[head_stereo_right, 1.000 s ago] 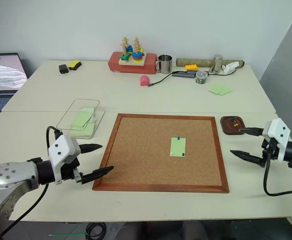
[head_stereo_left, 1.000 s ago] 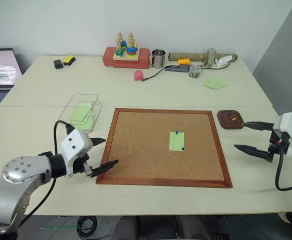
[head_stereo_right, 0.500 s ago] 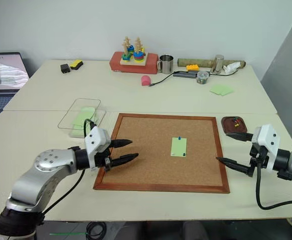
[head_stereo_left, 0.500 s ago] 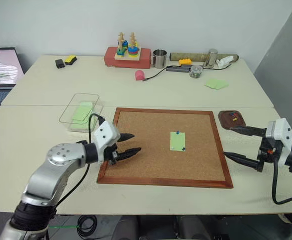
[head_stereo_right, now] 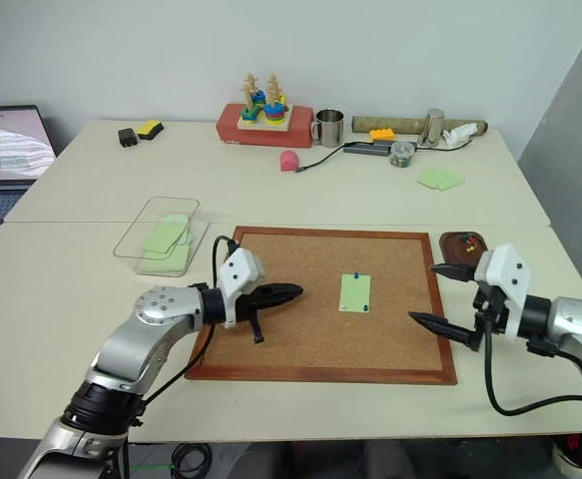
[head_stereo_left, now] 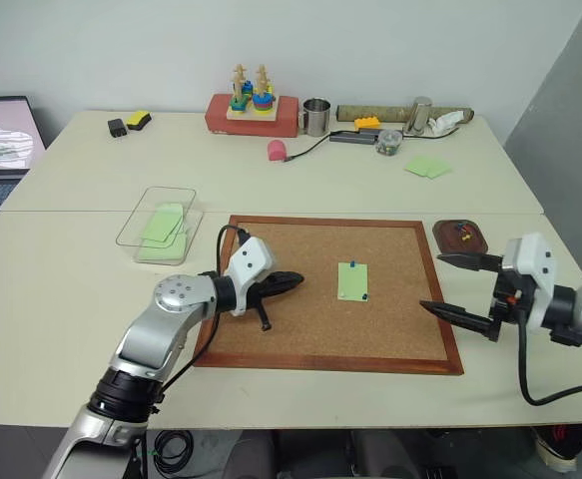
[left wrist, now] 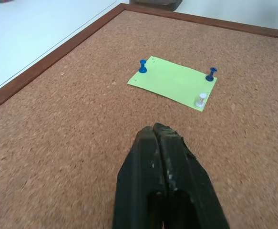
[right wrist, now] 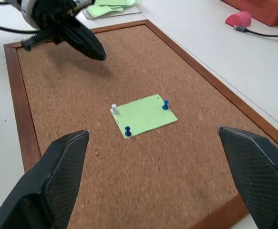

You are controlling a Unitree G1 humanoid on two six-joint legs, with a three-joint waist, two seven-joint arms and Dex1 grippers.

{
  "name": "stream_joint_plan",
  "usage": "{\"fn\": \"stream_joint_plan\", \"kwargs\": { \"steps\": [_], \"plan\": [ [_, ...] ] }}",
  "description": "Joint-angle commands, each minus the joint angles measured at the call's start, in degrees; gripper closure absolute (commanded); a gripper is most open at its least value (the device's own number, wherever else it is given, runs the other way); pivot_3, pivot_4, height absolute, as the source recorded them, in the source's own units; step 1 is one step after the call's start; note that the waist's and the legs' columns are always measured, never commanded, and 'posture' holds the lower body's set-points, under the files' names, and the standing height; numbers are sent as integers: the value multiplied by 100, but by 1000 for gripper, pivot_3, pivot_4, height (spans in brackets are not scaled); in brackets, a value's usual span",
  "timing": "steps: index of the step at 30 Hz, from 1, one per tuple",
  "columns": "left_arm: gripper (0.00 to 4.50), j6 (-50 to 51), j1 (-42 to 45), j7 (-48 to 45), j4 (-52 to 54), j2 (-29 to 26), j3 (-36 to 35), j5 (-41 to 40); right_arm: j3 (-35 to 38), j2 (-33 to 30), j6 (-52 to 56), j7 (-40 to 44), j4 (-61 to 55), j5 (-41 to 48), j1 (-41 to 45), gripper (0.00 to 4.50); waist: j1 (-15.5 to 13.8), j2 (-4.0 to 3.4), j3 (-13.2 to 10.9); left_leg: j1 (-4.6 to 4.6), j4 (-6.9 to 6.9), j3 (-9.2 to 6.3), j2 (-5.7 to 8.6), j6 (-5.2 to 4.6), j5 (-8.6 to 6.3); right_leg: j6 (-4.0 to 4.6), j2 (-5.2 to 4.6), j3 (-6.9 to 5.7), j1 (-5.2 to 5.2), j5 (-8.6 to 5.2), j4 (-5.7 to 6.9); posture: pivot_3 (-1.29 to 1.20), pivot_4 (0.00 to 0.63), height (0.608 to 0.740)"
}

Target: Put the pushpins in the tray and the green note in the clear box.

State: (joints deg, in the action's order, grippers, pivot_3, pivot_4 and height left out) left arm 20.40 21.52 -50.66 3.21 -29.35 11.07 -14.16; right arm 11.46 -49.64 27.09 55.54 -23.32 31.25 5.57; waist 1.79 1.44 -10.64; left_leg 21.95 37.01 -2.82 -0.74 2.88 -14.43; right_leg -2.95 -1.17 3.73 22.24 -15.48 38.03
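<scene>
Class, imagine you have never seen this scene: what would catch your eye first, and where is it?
First, the large cork board at the middle of the table, with a green note held near its centre by two blue pins and one white pin. Then the two hands over it: the left hand shut, pointing at the note, and the right hand wide open at the board's right edge.

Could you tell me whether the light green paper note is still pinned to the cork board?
Pinned. The light green paper note lies flat on the cork board, with two blue pushpins and one white pushpin at its corners.
</scene>
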Motion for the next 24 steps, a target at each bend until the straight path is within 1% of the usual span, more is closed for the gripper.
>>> {"fn": "stream_joint_plan", "kwargs": {
  "steps": [1,6,11,16,24],
  "plan": [
    [4490,-278,156,-16,-252,166,129,159,-547,285,74,-277,404,-311,690,0,7,0,0,0,1,0,0,0,0,-1,1,0,1,1,0,0,150,740],
    [4490,-501,194,115,-846,438,47,228,-1347,653,-96,-525,1337,-1111,1624,0,3,-1,0,2,1,-3,1,0,0,7,0,-2,3,6,0,0,150,740],
    [4490,-653,186,28,-1127,530,204,389,-1803,1092,10,-461,2135,-1397,2445,0,0,-2,1,4,0,-4,2,0,0,9,-2,-4,5,7,2,0,150,740],
    [4490,-633,63,181,-1209,629,215,524,-2127,1426,-233,-257,2906,-1657,2793,0,-18,-2,3,4,1,-10,3,0,0,9,-4,-11,1,7,3,0,150,740],
    [4490,-669,-20,207,-1141,615,215,577,-2202,1885,-734,-148,3846,-1905,3084,0,-11,-4,4,1,4,-8,5,0,1,6,-7,-10,1,10,8,0,150,740]
  ]
}}
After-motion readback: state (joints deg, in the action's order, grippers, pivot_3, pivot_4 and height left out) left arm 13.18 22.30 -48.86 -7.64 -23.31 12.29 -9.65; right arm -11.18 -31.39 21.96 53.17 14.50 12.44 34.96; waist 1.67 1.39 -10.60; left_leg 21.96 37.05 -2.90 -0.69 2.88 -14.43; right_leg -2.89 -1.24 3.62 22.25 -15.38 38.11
